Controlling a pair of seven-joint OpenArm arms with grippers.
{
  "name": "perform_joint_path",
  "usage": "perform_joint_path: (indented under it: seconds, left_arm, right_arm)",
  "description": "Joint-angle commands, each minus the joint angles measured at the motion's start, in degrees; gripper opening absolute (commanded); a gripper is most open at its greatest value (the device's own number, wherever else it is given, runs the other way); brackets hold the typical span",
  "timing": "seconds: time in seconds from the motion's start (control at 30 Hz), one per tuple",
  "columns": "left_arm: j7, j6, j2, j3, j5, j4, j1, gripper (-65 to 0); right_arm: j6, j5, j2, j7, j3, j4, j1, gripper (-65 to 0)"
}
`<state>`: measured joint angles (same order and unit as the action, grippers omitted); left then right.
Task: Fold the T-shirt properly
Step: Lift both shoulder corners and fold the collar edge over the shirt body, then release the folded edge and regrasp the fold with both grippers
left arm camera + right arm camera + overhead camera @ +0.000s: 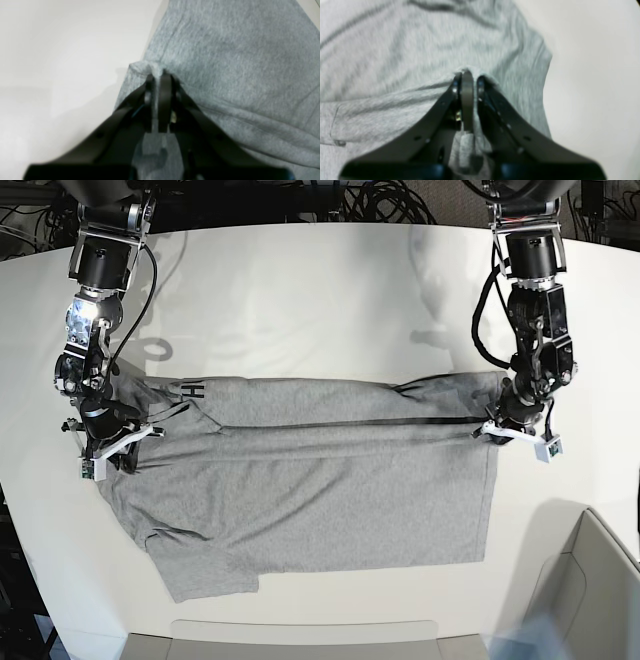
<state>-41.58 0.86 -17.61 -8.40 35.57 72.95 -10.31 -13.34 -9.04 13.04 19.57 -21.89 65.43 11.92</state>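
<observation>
The heather-grey T-shirt lies spread across the white table, with its far edge folded over toward the front. A bit of black lettering shows at the fold's left end. My left gripper is at the shirt's right edge, shut on a pinch of fabric. In the left wrist view the cloth bunches between the left gripper's closed jaws. My right gripper is at the shirt's left edge. In the right wrist view the right gripper is shut on a ridge of the grey cloth.
A pale grey bin stands at the front right corner, and a flat grey tray edge runs along the front. Black cables lie behind the table's far edge. A sleeve sticks out at the shirt's front left.
</observation>
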Motion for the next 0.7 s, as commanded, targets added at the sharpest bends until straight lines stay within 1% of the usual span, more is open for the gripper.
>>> perform_joint_path:
  seconds: [0.0, 0.1, 0.2, 0.27, 0.37, 0.43, 0.53, 0.57, 0.67]
  left_arm:
    - [2.0, 0.1, -0.9, -0.3, -0.1, 0.9, -1.3, -65.0]
    - [2.8, 0.1, -0.9, 0.4, -0.1, 0.9, -1.3, -65.0]
    - [4.5, 0.1, -1.2, 3.9, -0.2, 0.9, -1.3, -65.0]
    - [5.4, 0.1, -1.3, 5.5, -0.2, 0.0, -1.3, -65.0]
    - [6.5, 0.0, -1.3, 5.4, -0.2, -3.0, -3.5, -65.0]
    - [6.9, 0.1, -1.3, 5.4, -0.2, -5.4, -4.2, -65.0]
    - [6.9, 0.1, -1.3, 5.3, -0.1, -6.1, -4.4, -65.0]
    - [6.9, 0.1, -1.3, 5.3, -0.1, -5.8, -4.4, -62.8]
    - [6.7, 0.1, -1.3, 5.3, -0.1, -3.8, -4.1, -49.6]
  right_arm:
    - [0.3, -0.2, 1.2, -2.1, -0.3, 0.5, 2.0, -65.0]
    - [0.3, -0.1, 1.1, -3.6, -0.2, -0.7, 2.8, -65.0]
    - [0.3, -0.1, 1.0, -5.2, -0.1, -1.8, 3.3, -65.0]
    - [0.3, 0.0, 1.2, -5.9, 2.0, -3.7, 4.5, -65.0]
    - [0.4, 1.5, 1.2, -7.3, 3.7, -5.8, 5.4, -65.0]
    - [0.4, 2.6, 0.9, -8.4, 3.6, -6.7, 5.8, -65.0]
    - [0.6, 3.2, 0.8, -8.5, 3.4, -7.1, 6.4, -65.0]
    - [0.6, 3.2, 0.8, -8.5, 3.4, -7.0, 6.4, -64.5]
    - [0.6, 2.9, 1.1, -8.5, 3.3, -6.5, 6.4, -52.8]
